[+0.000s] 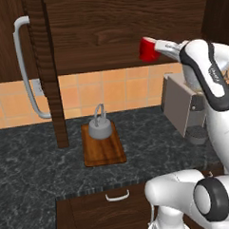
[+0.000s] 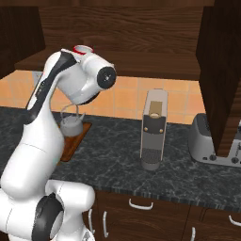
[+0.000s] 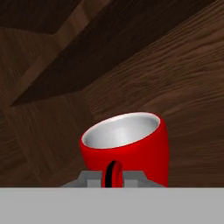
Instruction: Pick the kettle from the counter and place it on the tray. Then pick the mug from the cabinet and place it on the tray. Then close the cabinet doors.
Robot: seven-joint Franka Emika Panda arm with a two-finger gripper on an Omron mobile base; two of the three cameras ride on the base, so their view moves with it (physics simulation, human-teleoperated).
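The red mug [image 1: 147, 50] is at the open cabinet [image 1: 121, 25], just above its inner shelf. My gripper [image 1: 154, 48] is shut on it from the right. In the hand view the mug [image 3: 131, 146] tilts, its pale inside showing, and my gripper [image 3: 113, 177] pinches the handle. The grey kettle [image 1: 99, 127] stands upright on the wooden tray [image 1: 105, 152] on the dark counter [image 1: 33, 163], below and left of the mug. In the right base view the kettle [image 2: 70, 124] and tray [image 2: 71, 140] peek out behind my arm, with a red sliver of mug [image 2: 80, 49] above it.
The left cabinet door [image 1: 46, 67] stands open edge-on with its silver bar handle [image 1: 24, 69]. The right door [image 2: 221, 70] is open too. A coffee machine [image 2: 153, 129] and a toaster [image 2: 207, 141] stand on the counter to the right. Drawer fronts [image 1: 116, 209] lie below.
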